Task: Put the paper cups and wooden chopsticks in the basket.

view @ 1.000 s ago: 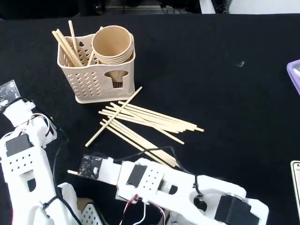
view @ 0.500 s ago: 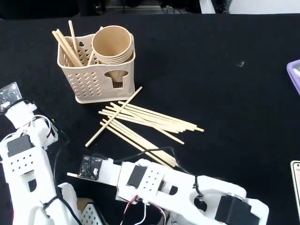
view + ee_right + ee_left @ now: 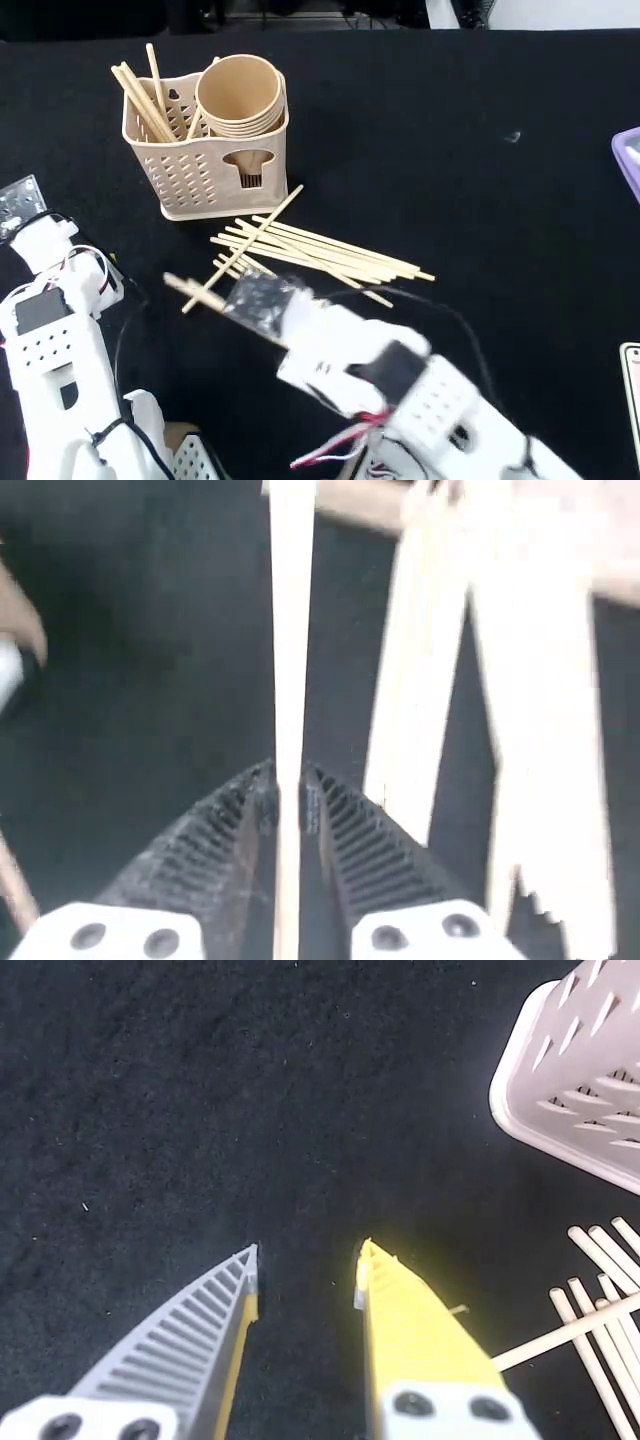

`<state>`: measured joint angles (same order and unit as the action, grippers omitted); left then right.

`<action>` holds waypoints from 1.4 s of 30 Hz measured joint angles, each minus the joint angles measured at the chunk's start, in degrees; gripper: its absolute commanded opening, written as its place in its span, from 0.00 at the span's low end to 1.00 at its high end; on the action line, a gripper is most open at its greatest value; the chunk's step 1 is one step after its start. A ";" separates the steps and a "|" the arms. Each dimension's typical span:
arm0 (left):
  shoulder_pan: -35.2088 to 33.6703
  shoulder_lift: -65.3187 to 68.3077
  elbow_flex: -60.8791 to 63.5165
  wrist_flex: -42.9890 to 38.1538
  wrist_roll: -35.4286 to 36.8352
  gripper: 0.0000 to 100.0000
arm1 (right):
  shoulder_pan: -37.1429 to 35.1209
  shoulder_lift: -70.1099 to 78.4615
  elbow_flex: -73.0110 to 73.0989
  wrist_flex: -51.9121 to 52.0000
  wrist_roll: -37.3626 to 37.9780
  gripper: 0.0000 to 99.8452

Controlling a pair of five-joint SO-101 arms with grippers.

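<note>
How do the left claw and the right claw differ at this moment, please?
The left claw is open and empty; the right claw is shut on a chopstick. The left claw hangs over bare table near the basket; the right claw is by the loose chopstick pile. Both point toward the table.

basket beige, slot-perf | cups tan | chopsticks pale wood | tbl blk | L pincer yel/grey

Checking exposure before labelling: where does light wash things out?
Right wrist view: the chopsticks lying on the table bleach nearly white. Left wrist view: the basket corner is bright, its slots readable. High view: even light, no glare on the cloth.
</note>
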<state>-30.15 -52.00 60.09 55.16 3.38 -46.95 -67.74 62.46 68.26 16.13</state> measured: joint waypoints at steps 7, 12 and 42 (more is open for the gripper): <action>0.00 0.00 0.26 0.00 0.18 0.16 | 3.60 -6.15 -7.03 -19.52 -3.08 0.01; -0.09 0.00 3.34 -3.69 0.00 0.16 | 5.98 2.37 -9.14 -42.99 -11.78 0.01; 0.26 0.00 15.82 -20.92 5.63 0.16 | 9.93 70.15 -51.96 -74.46 -21.80 0.01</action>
<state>-29.89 -52.00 75.91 34.24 9.01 -37.01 2.42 10.51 -6.20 -5.67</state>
